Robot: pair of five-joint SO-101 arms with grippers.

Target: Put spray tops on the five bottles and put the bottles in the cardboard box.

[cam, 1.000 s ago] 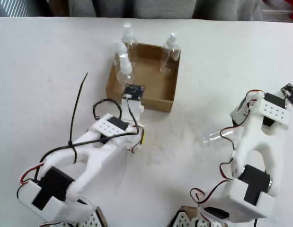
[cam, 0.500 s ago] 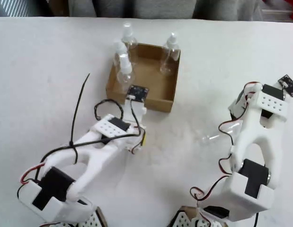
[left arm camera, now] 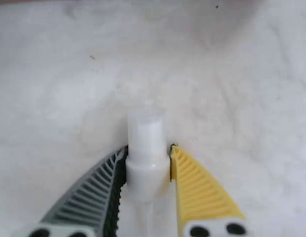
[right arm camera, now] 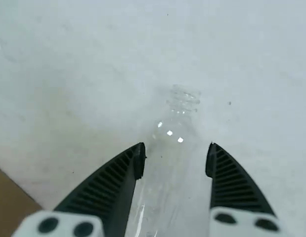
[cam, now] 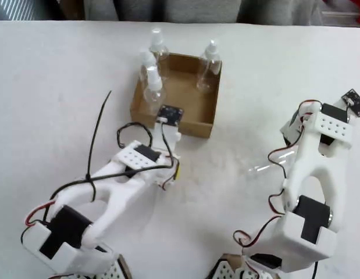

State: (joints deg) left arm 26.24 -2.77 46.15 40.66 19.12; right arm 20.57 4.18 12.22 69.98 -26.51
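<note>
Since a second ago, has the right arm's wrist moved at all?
Yes. In the high view the right arm's wrist has shifted toward the table's far edge, measured against the cardboard box, which stayed put.

The spray top [left arm camera: 145,148] is smooth, opaque white plastic with a soft sheen, flanked by ribbed matt plastic fingers [left arm camera: 197,187]. The open-necked bottle [right arm camera: 175,143] is clear, glossy plastic with small highlights. The cardboard box [cam: 194,123] is matt brown card on a white, faintly grainy matt table [cam: 52,70].
</note>
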